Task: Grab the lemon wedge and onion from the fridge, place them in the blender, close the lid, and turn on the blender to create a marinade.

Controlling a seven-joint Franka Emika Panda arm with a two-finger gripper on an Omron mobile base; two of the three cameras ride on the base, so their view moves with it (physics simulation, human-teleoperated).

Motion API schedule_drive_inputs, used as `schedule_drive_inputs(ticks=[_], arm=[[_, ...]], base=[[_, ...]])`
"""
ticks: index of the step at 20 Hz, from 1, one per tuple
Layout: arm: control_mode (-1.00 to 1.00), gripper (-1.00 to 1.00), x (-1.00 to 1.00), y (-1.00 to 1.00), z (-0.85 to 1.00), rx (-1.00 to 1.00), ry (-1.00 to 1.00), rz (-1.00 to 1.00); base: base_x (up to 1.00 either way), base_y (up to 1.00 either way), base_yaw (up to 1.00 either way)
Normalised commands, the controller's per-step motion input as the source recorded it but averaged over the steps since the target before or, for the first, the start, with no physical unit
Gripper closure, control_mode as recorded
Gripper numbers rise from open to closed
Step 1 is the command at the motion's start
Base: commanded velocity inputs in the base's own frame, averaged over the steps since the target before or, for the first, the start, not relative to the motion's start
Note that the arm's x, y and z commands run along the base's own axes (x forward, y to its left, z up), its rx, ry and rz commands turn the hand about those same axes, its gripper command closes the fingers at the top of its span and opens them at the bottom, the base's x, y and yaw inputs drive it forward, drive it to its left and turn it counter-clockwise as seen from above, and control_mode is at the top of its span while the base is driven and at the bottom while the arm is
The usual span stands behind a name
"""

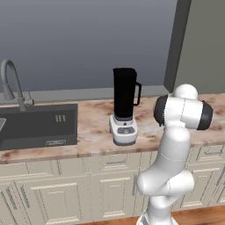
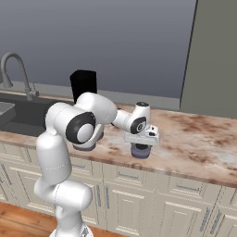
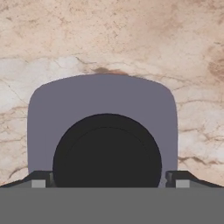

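Lid [image 3: 103,127] under tool [image 3: 107,179], on bench [image 3: 109,39].
Tool spread wide, gripping nothing, fingers [image 3: 39,178] either side of the grey lid with its dark centre. Lid [image 2: 140,150] lies on bench right of blender [image 1: 125,103]; sink [image 1: 37,125] at far left.

Base views flank blender [image 1: 125,107]; hand view straight down, close over counter [image 3: 109,39]

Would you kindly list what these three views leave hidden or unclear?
- Blender in the right base view: the arm covers its base and lower jug.
- Lid in the hand view: its lower edge is cut off at the bottom.
- End effector contact with the lid: too small in the right base view.
- Sink: cut off at the left edge.
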Motion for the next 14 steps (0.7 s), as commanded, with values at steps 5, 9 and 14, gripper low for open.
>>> schedule_drive_inputs(ticks=[5,9,14], arm=[[-1.0,1.0,0.0,0.0,-0.27,-0.01,0.0,0.0],[-1.0,1.0,0.0,0.0,-0.02,0.0,0.0,0.0],[-1.0,1.0,0.0,-0.01,0.0,0.0,0.0,0.0]], base=[[0.0,0.0,0.0],[0.0,0.0,0.0],[0.0,0.0,0.0]])
